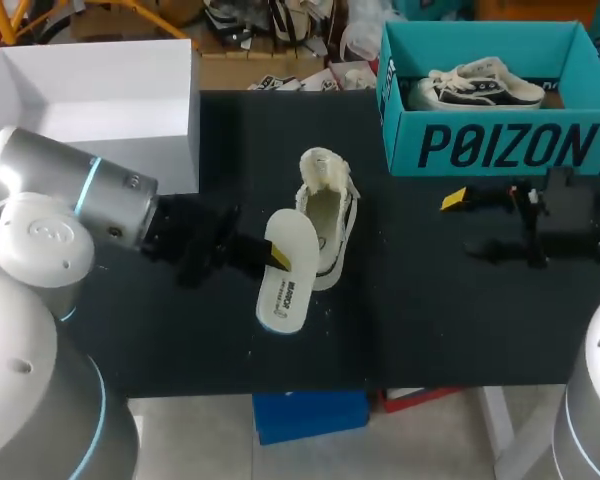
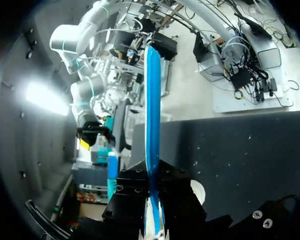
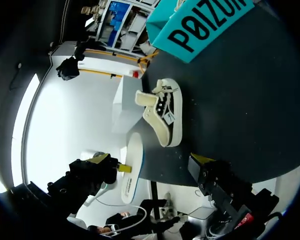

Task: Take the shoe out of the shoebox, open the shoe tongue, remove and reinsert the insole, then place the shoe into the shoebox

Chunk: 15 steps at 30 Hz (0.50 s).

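Note:
A cream shoe (image 1: pixel 327 213) with a black side lies on the black table, its tongue pulled open and its heel toward me. My left gripper (image 1: pixel 280 258) is shut on the white insole (image 1: pixel 288 277), holding it just left of the shoe. In the left wrist view the insole (image 2: pixel 152 100) stands edge-on between the fingers, blue underside showing. My right gripper (image 1: pixel 465 222) hangs open and empty to the right, below the teal shoebox (image 1: pixel 500 148). From the right wrist the shoe (image 3: pixel 165 112) and insole (image 3: pixel 132 170) lie ahead of that open gripper (image 3: pixel 151 160).
A second shoe (image 1: pixel 480 88) lies inside the teal shoebox at the back right. A white open box (image 1: pixel 100 95) stands at the back left, also visible as the white box (image 3: pixel 125 100). Bare table stretches between the shoe and my right gripper.

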### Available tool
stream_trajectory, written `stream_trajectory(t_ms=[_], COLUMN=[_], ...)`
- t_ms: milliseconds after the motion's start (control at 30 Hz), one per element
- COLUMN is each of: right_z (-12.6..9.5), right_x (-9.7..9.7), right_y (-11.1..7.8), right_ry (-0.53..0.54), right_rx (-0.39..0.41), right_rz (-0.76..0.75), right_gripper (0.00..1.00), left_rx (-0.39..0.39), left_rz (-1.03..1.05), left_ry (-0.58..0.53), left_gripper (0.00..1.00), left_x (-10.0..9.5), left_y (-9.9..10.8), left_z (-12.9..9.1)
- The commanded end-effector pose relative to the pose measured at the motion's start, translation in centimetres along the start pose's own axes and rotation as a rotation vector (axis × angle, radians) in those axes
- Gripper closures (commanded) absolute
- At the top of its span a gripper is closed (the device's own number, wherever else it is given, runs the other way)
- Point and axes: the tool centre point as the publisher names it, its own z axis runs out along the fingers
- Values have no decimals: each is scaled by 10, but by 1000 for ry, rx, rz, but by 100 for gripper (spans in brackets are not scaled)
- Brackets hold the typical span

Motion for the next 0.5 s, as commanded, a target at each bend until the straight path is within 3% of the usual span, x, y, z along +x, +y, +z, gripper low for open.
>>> stream_trajectory(t_ms=[33,333,500], right_z=[-26,-28,-28], right_x=[8,9,9], right_y=[-25,-27,-27], right_ry=[-17,-19,-19], right_rx=[-197,-197,-197], right_rz=[-3,-6,-6], right_gripper=[0,0,0], left_rx=[19,153,212], left_rz=[-5,-42,-62], left_ry=[42,112,124], left_gripper=[100,100,100], left_x=[1,1,6], left_y=[-7,-22,-21], left_z=[-7,-8,-6])
